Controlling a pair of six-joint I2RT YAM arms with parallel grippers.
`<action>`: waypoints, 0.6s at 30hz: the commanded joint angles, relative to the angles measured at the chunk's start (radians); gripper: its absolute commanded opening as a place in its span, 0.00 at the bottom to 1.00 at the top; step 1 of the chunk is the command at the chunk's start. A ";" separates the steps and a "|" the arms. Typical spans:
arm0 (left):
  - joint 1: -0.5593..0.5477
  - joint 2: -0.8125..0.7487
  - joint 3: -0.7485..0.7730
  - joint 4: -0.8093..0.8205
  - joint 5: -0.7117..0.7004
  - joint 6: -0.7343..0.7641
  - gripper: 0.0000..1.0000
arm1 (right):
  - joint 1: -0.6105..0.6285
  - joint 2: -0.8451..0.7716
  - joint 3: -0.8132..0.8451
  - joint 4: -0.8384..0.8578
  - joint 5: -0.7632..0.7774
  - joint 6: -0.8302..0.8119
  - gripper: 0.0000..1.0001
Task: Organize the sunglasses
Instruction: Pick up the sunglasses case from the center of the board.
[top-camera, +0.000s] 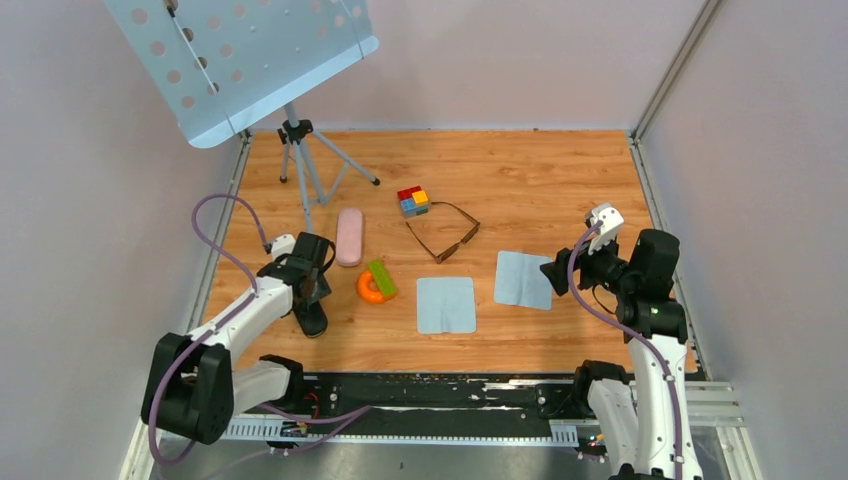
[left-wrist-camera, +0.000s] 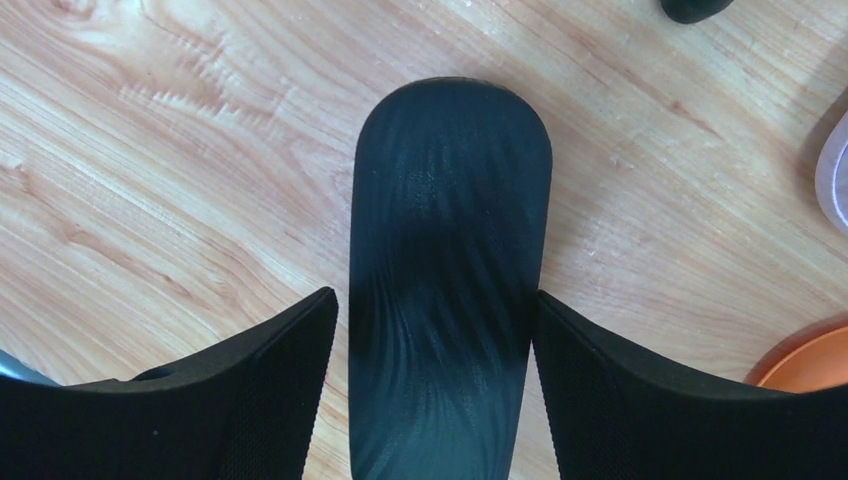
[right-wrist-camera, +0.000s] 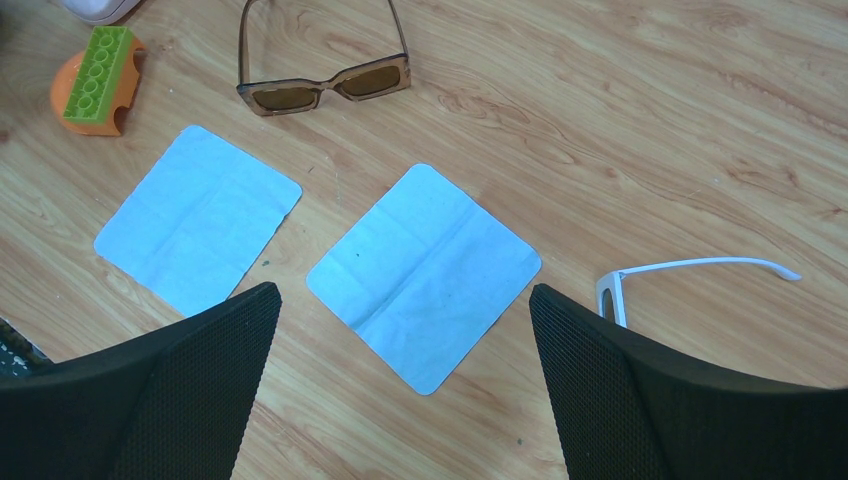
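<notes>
The sunglasses (top-camera: 445, 232) (right-wrist-camera: 325, 85), brown-framed with tinted lenses and the arms unfolded, lie on the wooden table behind the two blue cloths. My right gripper (top-camera: 552, 272) (right-wrist-camera: 402, 287) hovers open above the right cloth (top-camera: 523, 279) (right-wrist-camera: 423, 272), holding nothing. My left gripper (top-camera: 312, 300) (left-wrist-camera: 435, 292) points down over the black glasses case (top-camera: 312, 318) (left-wrist-camera: 445, 250). Its fingers (left-wrist-camera: 280, 390) straddle the case's sides, and a thin strip of wood shows between the left finger and the case. The case lies flat on the table.
A second blue cloth (top-camera: 446, 304) (right-wrist-camera: 198, 218) lies left of the first. A white pair of glasses (right-wrist-camera: 700, 270) lies by my right finger. A pink case (top-camera: 349, 236), an orange ring with a green brick (top-camera: 374, 283) (right-wrist-camera: 95, 80), a coloured block cube (top-camera: 413, 201) and a music stand's tripod (top-camera: 300, 150) stand around.
</notes>
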 joint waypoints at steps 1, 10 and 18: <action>0.007 0.021 0.004 0.007 0.019 0.002 0.72 | -0.015 -0.006 -0.006 -0.024 -0.024 -0.015 1.00; 0.004 -0.100 0.024 -0.041 0.071 0.012 0.50 | -0.015 -0.006 -0.006 -0.024 -0.025 -0.014 1.00; -0.103 -0.335 0.029 0.105 0.389 0.127 0.33 | -0.015 -0.022 -0.007 -0.041 -0.125 -0.044 0.99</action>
